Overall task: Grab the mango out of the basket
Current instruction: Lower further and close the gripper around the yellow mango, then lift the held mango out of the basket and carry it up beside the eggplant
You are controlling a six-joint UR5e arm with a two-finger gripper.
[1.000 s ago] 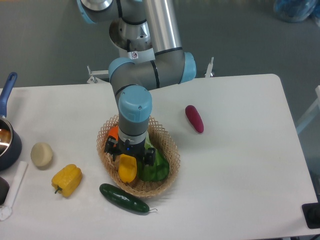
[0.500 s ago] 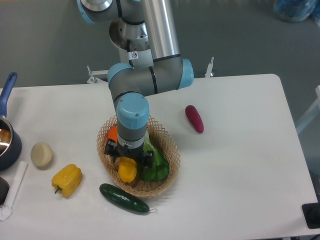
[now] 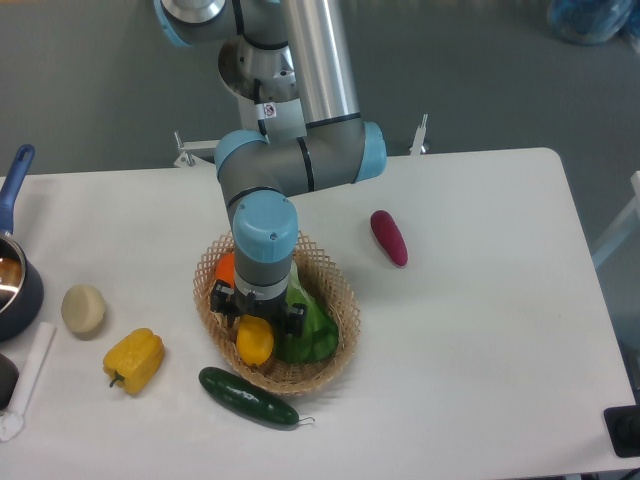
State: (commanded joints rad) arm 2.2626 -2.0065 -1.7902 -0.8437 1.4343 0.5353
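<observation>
At the far left edge a dark pot (image 3: 14,285) with a blue handle sits on the white surface (image 3: 480,330), with a pale round item (image 3: 83,308) beside it and a yellow bell pepper (image 3: 134,360) below. The wicker basket (image 3: 340,300) holds an orange (image 3: 226,268), a green vegetable (image 3: 312,332) and the mango (image 3: 254,341). The claw (image 3: 254,318) straddles the mango, fingers on either side. Compared with a second ago, the mango sits in the same place, and the arm's wrist has moved a little lower. A cucumber (image 3: 247,396) lies just in front of the basket; a magenta vegetable (image 3: 389,237) lies to the right.
</observation>
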